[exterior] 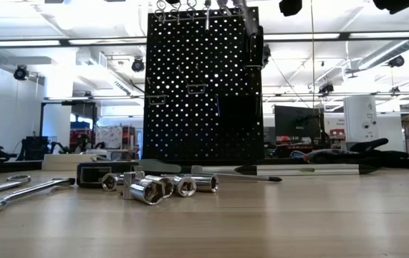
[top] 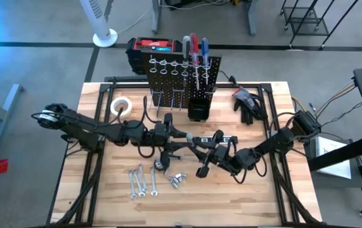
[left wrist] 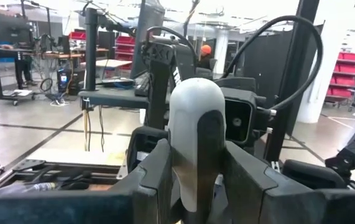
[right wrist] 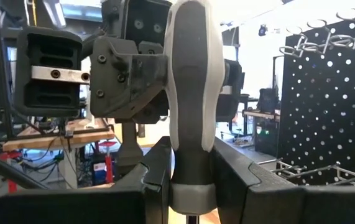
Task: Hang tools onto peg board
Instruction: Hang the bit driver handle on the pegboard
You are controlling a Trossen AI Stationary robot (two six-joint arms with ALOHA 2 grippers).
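Note:
A screwdriver with a grey, black-striped handle [left wrist: 196, 118] is held in the air over the table's middle, and both grippers are shut on it. My left gripper [top: 182, 140] comes in from the left and my right gripper [top: 211, 151] from the right. In the right wrist view the handle [right wrist: 189, 74] stands in front of the left gripper. The black peg board [top: 184, 76] stands at the far edge, with several screwdrivers [top: 194, 47] in its top rings. Wrenches [top: 139, 180] and sockets [top: 175, 180] lie flat on the near table. My left gripper pinches the handle between its two fingers, just below the rounded butt end [left wrist: 196, 149], which sticks out past the fingers. The fingers lie roughly level, across the handle. My right gripper pinches the handle's narrow part just above the collar [right wrist: 189, 158] between its two fingers. They lie roughly level, across the handle. The screwdriver is clear of the table.
A white tape roll [top: 122, 106] lies left of the board, and black gloves [top: 249, 104] lie to its right. A black bin [top: 200, 109] hangs on the board's front. A black-and-red case [top: 152, 47] sits behind it. In the low view, sockets [exterior: 157, 188] and wrenches [exterior: 18, 190] lie in front.

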